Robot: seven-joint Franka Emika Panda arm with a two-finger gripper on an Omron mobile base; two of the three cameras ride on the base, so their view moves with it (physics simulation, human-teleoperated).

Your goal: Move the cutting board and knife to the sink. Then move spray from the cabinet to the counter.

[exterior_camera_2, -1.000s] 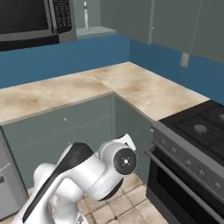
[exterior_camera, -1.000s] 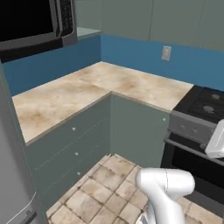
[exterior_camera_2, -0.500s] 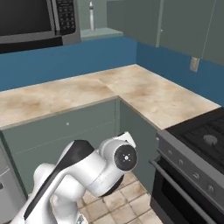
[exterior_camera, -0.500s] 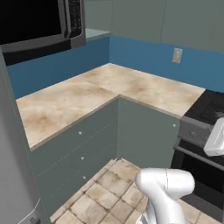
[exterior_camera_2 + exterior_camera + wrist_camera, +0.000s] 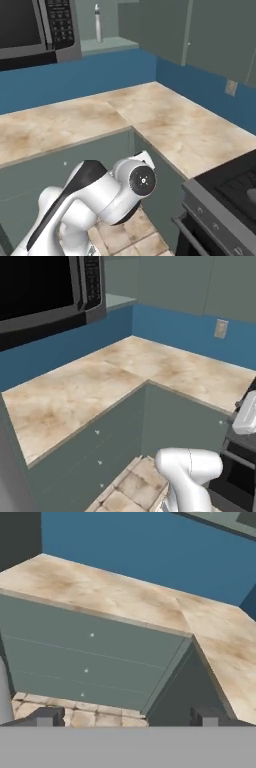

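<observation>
Driving has swung my whole view leftward along the corner surface [image 5: 125, 376]; nothing on it moved. My pincer [image 5: 125, 718] hangs wide apart, empty. Board, knife and sink aren't before me, so I should keep rolling, arm tucked.

The counter [image 5: 125, 376] wraps an inner corner, beige marbled stone over grey-green drawer fronts [image 5: 90, 662], running along the blue wall toward the stove's [image 5: 235, 190] edge at one end.
</observation>
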